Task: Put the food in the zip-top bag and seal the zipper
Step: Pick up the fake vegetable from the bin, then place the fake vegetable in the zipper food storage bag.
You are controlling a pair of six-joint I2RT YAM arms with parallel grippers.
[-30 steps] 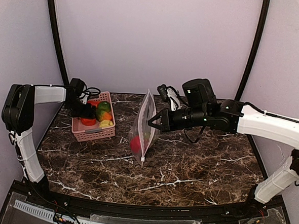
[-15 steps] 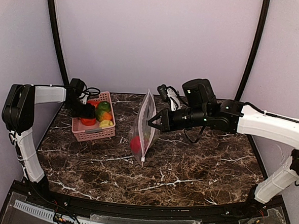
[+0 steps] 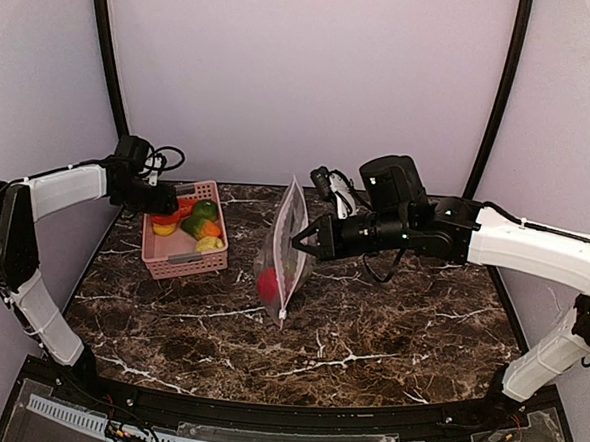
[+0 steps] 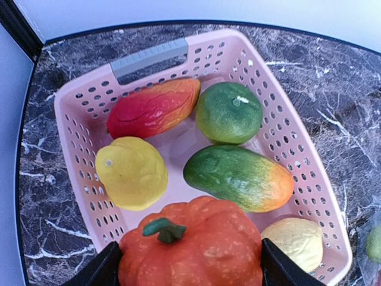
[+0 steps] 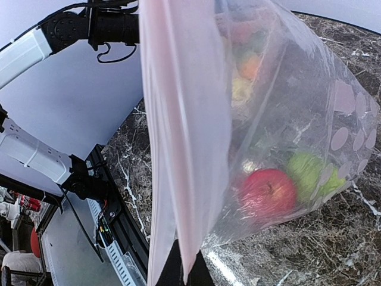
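The left claw (image 4: 189, 269) is closing on an orange pumpkin (image 4: 190, 241), one black finger pressing each side of it, so the claw is standing about as wide open as the pumpkin is broad. It is holding the pumpkin in the air above the pink basket (image 4: 149, 55), not touching the other pieces below. In the top view this claw (image 3: 163, 213) is hanging over the far left part of the basket (image 3: 184, 261), which is sitting at the left rear of the marbled desk (image 3: 368, 336).

The right claw (image 3: 299, 241) is pinching nearly shut on the edge of the clear bag (image 3: 281, 248), with only the thin plastic between its tips. Its own camera is showing the tips (image 5: 184, 275) meeting at the foot of the pink zipper strip (image 5: 172, 119), which is running straight up the picture.

The bag (image 5: 286, 107) is standing upright near the middle of the desk, its bottom resting on the surface, well apart from the basket. A red apple (image 5: 268, 193) and a green fruit (image 5: 306, 170) are lying inside it, low down and touching each other. Whether its mouth is parted, I cannot tell.

Lying in the basket are a red-orange fruit (image 4: 155, 107), a round green one (image 4: 229, 112), a yellow lemon (image 4: 131, 171), a long green-and-orange one (image 4: 238, 177) and a pale yellow piece (image 4: 294, 241).
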